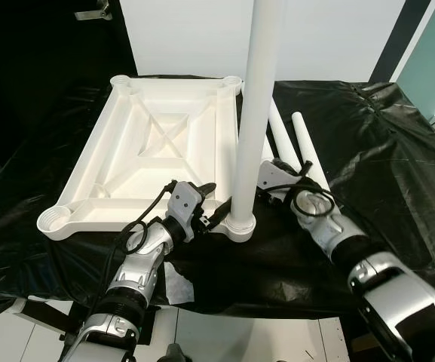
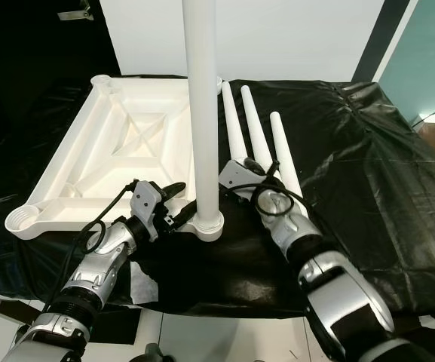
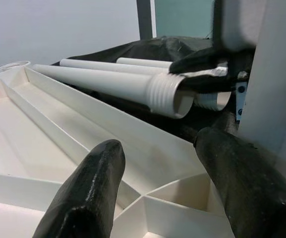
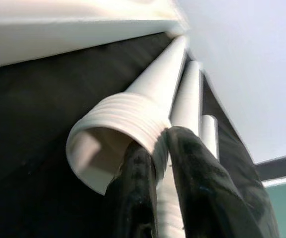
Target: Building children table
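Black fingers of the right gripper pinch the threaded rim of a loose table leg lying on the black sheet. The left gripper hangs spread apart over the upturned white tabletop — beside an upright leg in its near corner socket. Beyond lie two more legs.

Lighting: bright, even, from overhead. Glare: soft sheen on the black sheet over the bench. Shadows: faint, inside the white tabletop. Focus: head views sharp; my near fingers blur in wrist views.
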You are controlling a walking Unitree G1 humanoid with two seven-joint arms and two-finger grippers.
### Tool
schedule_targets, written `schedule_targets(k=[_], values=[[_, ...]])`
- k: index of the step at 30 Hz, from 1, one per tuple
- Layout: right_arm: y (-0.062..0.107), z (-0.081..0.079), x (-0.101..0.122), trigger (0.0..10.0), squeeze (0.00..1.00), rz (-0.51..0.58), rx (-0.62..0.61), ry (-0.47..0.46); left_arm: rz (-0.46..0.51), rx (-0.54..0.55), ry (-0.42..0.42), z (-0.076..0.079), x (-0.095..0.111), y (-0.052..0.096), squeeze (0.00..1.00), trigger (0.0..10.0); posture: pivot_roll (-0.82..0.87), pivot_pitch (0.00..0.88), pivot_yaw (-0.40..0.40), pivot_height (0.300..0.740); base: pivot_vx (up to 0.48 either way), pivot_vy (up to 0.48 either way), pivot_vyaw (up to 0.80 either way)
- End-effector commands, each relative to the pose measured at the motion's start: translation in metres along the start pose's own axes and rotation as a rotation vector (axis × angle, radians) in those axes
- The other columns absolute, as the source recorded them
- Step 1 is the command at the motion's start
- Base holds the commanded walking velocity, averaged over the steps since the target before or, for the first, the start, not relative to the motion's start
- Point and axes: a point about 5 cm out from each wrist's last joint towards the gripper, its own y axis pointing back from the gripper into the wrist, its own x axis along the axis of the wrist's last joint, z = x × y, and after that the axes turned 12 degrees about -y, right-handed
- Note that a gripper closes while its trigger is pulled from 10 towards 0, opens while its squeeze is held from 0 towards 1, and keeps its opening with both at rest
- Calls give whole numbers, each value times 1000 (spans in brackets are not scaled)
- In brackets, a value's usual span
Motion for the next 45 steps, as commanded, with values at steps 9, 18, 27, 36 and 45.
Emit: schedule_targets(k=[9, 18, 27, 36, 45], values=[[44, -13, -21, 0, 0, -59, -179, -25, 9, -78, 3, 7, 2, -18, 0, 10000, -78, 5, 23, 740, 0, 0, 0], [78, -14, -33, 0, 0, -136, -260, -56, 13, -99, 3, 8, 3, -22, 0, 10000, -106, 0, 36, 740, 0, 0, 0], [119, -10, -52, 0, 0, -282, -346, -90, 14, -102, -1, 5, 2, -23, 0, 10000, -120, 0, 44, 740, 0, 0, 0], [142, -9, -59, 0, 0, -348, -379, -100, 13, -116, 3, 8, 0, -23, 0, 10000, -134, 13, 50, 740, 0, 0, 0], [122, -13, -36, 10000, 1000, -212, -295, -56, 18, -125, 4, 9, 1, -27, 0, 10000, -123, 11, 48, 740, 0, 0, 0]])
